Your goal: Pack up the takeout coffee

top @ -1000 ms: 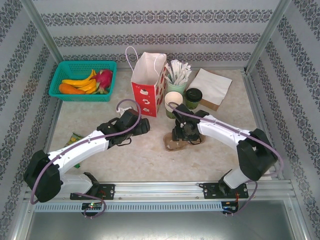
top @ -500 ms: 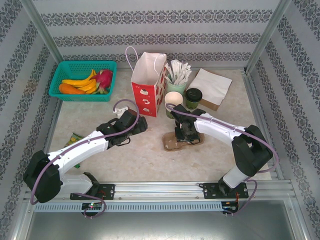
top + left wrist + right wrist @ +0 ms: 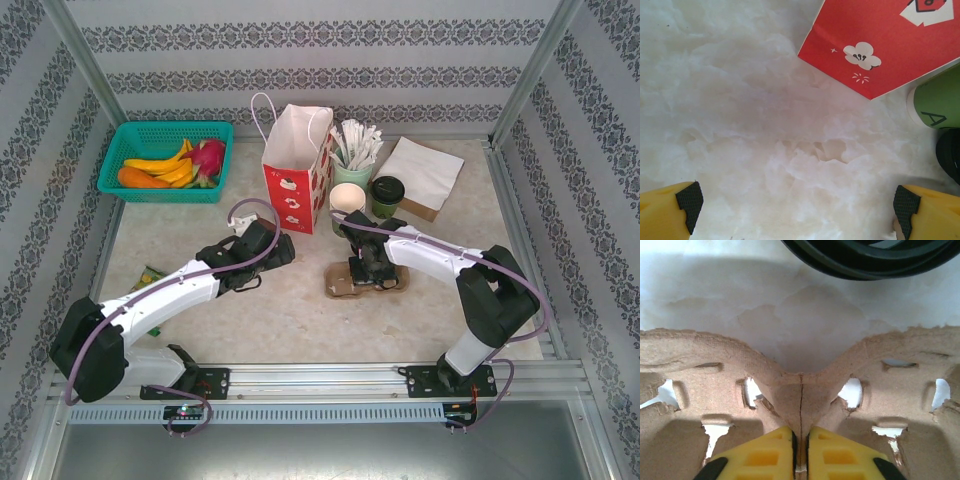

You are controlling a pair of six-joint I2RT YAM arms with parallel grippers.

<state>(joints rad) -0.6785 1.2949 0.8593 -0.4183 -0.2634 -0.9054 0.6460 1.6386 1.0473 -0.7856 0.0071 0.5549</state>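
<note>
The right gripper [image 3: 800, 440] is clenched on the centre ridge of the pulp tray [image 3: 715, 355], at the middle of the table [image 3: 300, 320], just in front of the open paper cup [image 3: 347, 197]. The left gripper [image 3: 797, 200] hangs released (beside the red bag [image 3: 880, 45]). This looks like the tray-grasping step; next, I judge, comes a level lift.

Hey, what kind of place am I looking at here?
Probably a mock takeout coffee counter staged inside a lab booth: a red-and-white paper bag, a cup of wrapped straws and a pulp tray sit on the table, boxed in by wallpapered panels on metal posts.
</note>
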